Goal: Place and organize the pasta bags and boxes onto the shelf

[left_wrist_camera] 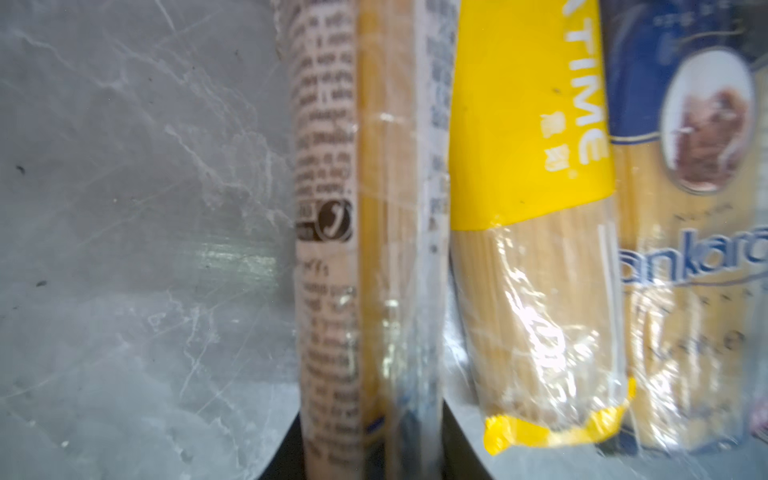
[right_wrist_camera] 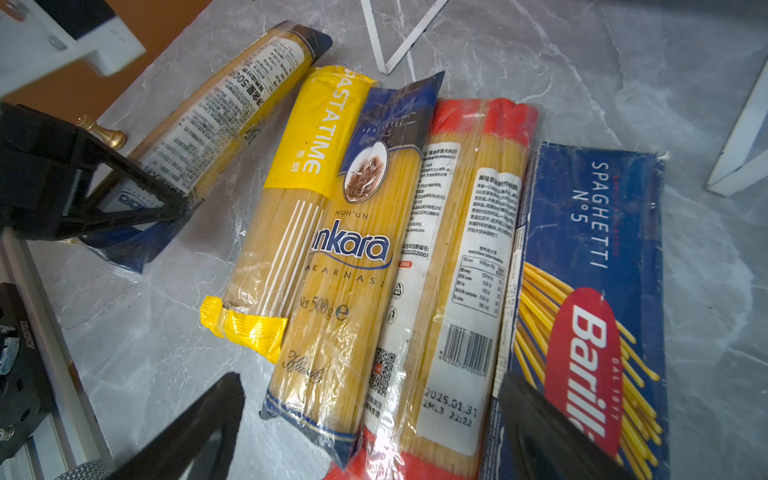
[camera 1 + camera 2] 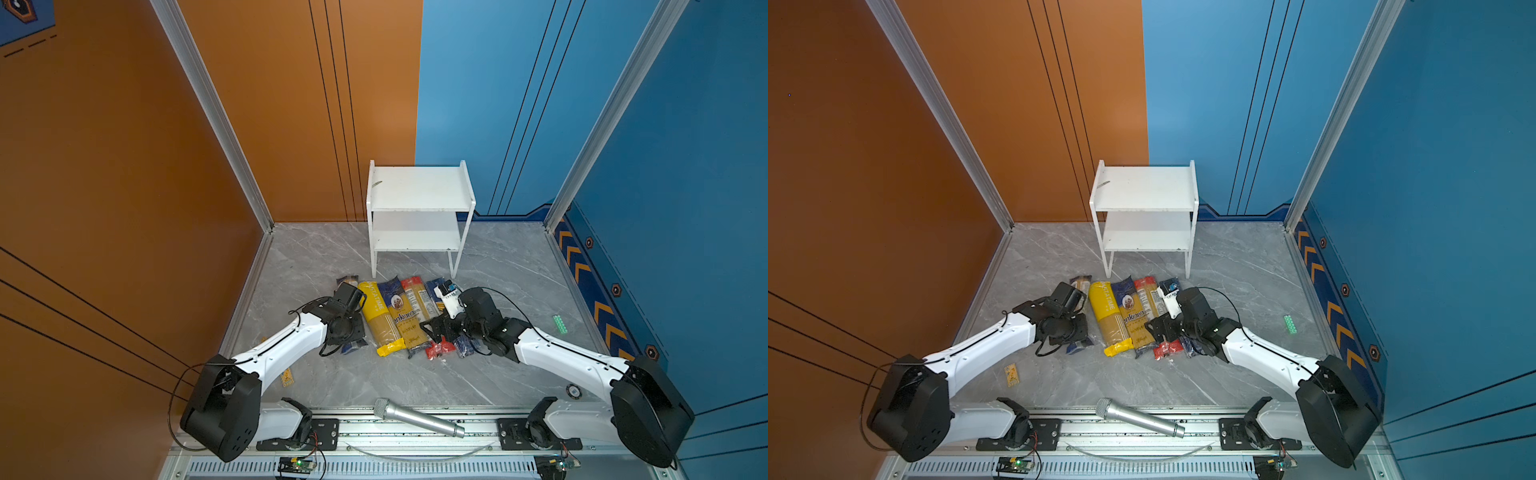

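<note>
Nearest the viewer, a silver microphone (image 3: 417, 417) lies on the front rail. Beyond it, on the grey marble counter (image 3: 316, 257), five long spaghetti packs lie side by side, each with its long axis running away toward the shelf. From the left they are a clear pack (image 1: 365, 249), a yellow pack (image 3: 380, 320), a dark-blue Ankara pack (image 3: 401, 316), a red-ended pack (image 3: 419, 297) and a Barilla box (image 2: 590, 291).

The left arm (image 3: 282, 345) reaches over the clear pack, the one nearest to it. Its jaws are drawn in narrow across the pack's width, toward its near end, gripping it. The right arm (image 3: 552, 353) hovers above the near ends of the Ankara and red-ended packs, jaws spread wide and holding nothing.

Farthest back stands the white two-tier shelf (image 3: 419, 187), both boards bare. The boards run crosswise, so the clear pack likely needs a quarter turn on the way.
</note>
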Available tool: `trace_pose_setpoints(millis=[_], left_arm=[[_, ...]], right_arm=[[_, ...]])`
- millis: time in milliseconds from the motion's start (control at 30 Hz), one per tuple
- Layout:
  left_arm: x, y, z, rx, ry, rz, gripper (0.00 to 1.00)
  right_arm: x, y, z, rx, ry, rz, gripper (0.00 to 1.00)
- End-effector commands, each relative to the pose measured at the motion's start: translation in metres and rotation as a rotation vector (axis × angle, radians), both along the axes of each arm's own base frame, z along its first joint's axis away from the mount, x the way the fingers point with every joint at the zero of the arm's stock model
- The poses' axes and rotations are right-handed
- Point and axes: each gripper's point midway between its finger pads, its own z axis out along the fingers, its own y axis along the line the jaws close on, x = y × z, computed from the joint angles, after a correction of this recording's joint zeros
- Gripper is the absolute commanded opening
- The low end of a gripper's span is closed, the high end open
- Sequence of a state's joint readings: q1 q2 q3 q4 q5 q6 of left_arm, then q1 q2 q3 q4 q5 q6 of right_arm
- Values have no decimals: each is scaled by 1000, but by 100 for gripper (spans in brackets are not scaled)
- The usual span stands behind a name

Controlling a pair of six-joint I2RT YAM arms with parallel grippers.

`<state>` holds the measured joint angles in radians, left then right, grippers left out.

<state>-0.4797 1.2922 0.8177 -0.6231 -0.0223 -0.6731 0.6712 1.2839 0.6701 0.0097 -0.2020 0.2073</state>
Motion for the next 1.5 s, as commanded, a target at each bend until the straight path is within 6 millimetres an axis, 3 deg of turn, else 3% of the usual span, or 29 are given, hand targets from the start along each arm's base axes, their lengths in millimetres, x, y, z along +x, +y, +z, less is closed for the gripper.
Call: trace_pose_setpoints(millis=[0,567,600,700,1033,1467], left_arm=[[19,-16,60,-64,-169,-70,0],[9,-28,140,-229,-319,-108,0],[10,-30,155,-252,-352,-115,0],[8,-36,174,-297,-382,-139,0],[-4,-44,221,-386,-466,-178,0],[-18,-57,329,-486,-672,-299,0]], right_arm=[[7,-3,7,-6,-10,-37,93],[10,-4,8,-34,11,-48,92],[11,-4,8,-33,11,-50,92],[12,-3,9,-32,9,-50,92],[15,-5,10,-38,5,-63,92],[19,-4,11,-54,18,-67,91]])
